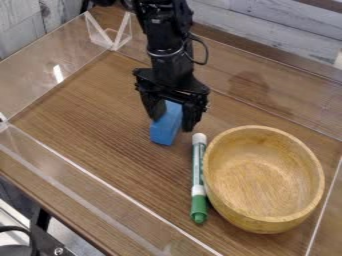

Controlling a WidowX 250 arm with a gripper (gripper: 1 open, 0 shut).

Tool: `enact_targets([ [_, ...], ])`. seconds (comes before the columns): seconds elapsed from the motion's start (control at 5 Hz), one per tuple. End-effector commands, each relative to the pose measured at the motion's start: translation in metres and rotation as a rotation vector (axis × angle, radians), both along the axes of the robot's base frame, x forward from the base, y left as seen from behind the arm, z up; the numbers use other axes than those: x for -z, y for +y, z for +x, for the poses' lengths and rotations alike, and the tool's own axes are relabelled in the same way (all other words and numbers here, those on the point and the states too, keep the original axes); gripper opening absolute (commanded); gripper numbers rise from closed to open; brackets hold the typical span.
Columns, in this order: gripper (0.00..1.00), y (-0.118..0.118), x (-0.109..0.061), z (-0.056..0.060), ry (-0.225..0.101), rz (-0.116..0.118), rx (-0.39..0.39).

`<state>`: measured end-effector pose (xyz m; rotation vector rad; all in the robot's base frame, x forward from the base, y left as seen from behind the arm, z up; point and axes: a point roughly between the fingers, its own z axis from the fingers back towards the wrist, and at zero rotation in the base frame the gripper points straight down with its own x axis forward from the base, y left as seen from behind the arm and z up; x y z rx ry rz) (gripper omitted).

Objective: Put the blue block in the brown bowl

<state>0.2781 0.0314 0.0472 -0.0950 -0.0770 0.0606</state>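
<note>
The brown bowl (pixel 263 176) is seen at the lower right of the wooden tabletop (pixel 94 120), resting upright on its base. Its interior is bare wood: only grain lines and the shallow curve of the inner wall are visible, and nothing is held in it. A thick rim is shown all the way round.

Just beside the bowl's left edge, a green-and-white marker pen (pixel 198 175) is laid flat on the table, its length running from near the block down toward the front edge, with the green cap at the lower end. Whether the pen touches the bowl's rim cannot be told.

The blue block (pixel 164 128) is found outside the bowl, to its upper left, standing on the tabletop and tilted slightly. The gripper (pixel 170 112) is pointed straight down over it, with its 2 black fingers (pixel 144 107) spread wide on either side of the block's upper part. The jaws are seen apart rather than pressed in, and the block is not lifted; contact between fingers and block cannot be confirmed.

The work area is enclosed by a clear plastic wall (pixel 54 60) along the left and front.
</note>
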Motion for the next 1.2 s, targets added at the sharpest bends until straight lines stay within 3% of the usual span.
enact_targets([
  [0.0, 1.0, 0.005, 0.004, 0.001, -0.007, 0.001, 0.002],
  [0.4, 1.0, 0.007, 0.008, 0.001, -0.007, -0.003, 0.003],
  [0.6, 0.0, 0.007, 0.008, 0.002, -0.009, -0.002, 0.009],
  [1.0, 0.0, 0.008, -0.011, 0.003, -0.007, 0.044, 0.034],
])
